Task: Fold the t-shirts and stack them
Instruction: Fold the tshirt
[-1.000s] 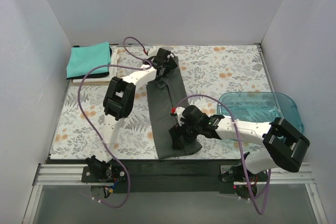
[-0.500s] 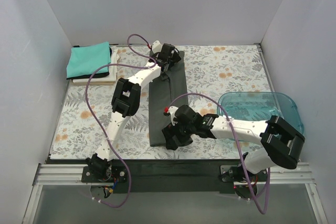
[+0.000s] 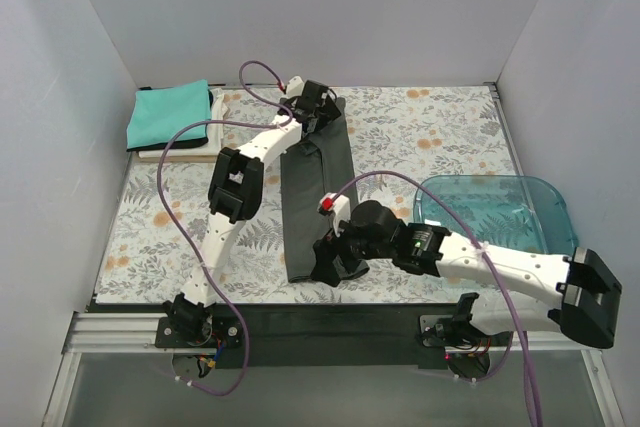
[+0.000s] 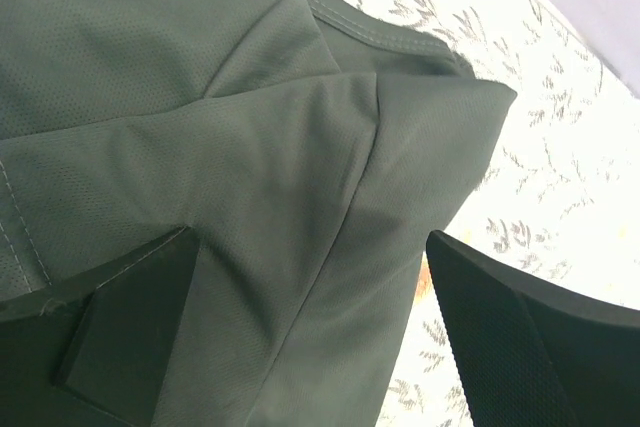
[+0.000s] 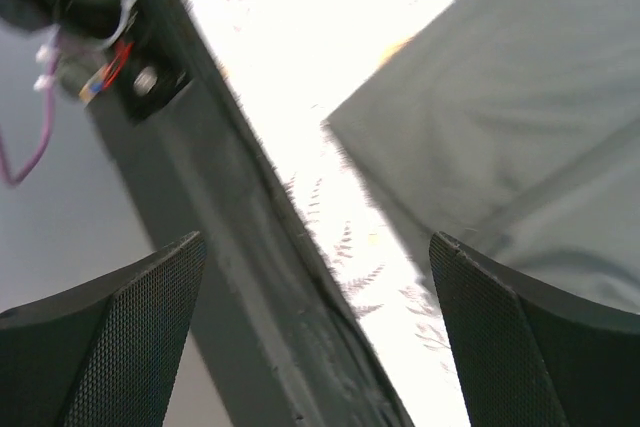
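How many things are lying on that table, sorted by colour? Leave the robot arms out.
Teal shirt: 1
Black shirt, only an edge showing: 1
Cream-white shirt: 1
Dark grey shirt: 1
Blue-green plastic tub: 1
Total: 5

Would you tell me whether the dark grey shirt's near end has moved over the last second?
Yes. The near end of the dark grey shirt has shifted left, farther from the blue tub.
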{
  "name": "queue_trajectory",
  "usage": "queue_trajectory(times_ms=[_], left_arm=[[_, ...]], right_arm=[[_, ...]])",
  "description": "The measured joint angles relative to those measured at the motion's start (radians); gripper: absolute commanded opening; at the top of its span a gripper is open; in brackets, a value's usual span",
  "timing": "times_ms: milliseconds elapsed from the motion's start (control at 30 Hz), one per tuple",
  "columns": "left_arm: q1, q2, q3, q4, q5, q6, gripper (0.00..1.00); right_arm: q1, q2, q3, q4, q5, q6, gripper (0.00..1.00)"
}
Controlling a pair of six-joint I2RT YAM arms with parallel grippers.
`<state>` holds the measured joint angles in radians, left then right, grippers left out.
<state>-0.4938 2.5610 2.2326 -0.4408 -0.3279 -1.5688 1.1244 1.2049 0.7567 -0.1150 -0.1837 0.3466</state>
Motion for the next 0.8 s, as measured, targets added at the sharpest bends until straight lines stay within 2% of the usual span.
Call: queue_trajectory(times_ms=[200,367,467,667,800], left_arm=[[-0.007,-0.080,-0.032,-0.029,0.064,0.084,0.98],[-0.036,-0.306,-0.164,-0.023,0.086,0.156,0.98],[-0.056,-0.490,-0.300,0.002,0.089,0.175,0.98],[-0.121,-0.894,-0.695,0.086,0.060,0.173,0.98],[-0.166,-1.075,-0.955,0.110,0.048,0.119,0.98]], right_arm=[[-0.001,-0.127,-0.013,-0.055,0.219,0.023,0.98],[-0.004,-0.158,-0.050,-0.106,0.373,0.051,0.98],[-0.009,-0.167,-0.071,-0.129,0.444,0.067,0.98],[-0.023,-0.191,-0.112,-0.149,0.520,0.076,0.98],[-0.039,-0.219,-0.140,-0.153,0.557,0.093,0.98]])
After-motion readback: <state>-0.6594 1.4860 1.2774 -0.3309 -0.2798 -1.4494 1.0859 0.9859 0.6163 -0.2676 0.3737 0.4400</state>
